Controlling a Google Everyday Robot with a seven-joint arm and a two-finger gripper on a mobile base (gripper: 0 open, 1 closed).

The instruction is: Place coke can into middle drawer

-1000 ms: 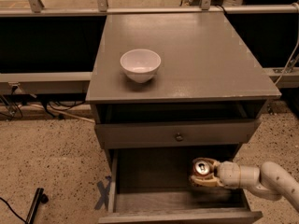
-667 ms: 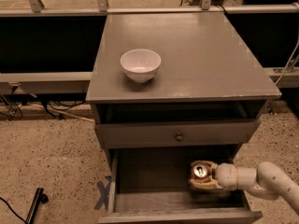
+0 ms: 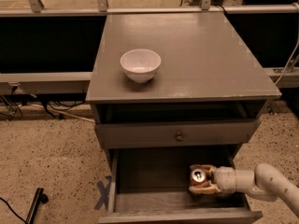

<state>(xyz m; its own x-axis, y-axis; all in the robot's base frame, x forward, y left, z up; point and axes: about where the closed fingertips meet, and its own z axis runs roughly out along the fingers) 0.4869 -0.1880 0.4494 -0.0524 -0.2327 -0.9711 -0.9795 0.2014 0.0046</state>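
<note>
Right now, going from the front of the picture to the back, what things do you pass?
middle drawer, with the pincer holding the coke can inside it → knobbed drawer front → white bowl → metal rail

There is one cabinet (image 3: 196, 55) with one white bowl (image 3: 140, 65) on top, one shut drawer front (image 3: 140, 135) with one round knob (image 3: 179, 136), and one middle drawer (image 3: 149, 176) pulled out below it. There is one coke can (image 3: 198, 176), and it is inside that drawer on the right side. There is one robot arm (image 3: 261, 183) with one gripper (image 3: 197, 179), which is down in the drawer with its two fingers on the two sides of the can, and there is one blue tape cross (image 3: 103, 194) on the floor.
</note>
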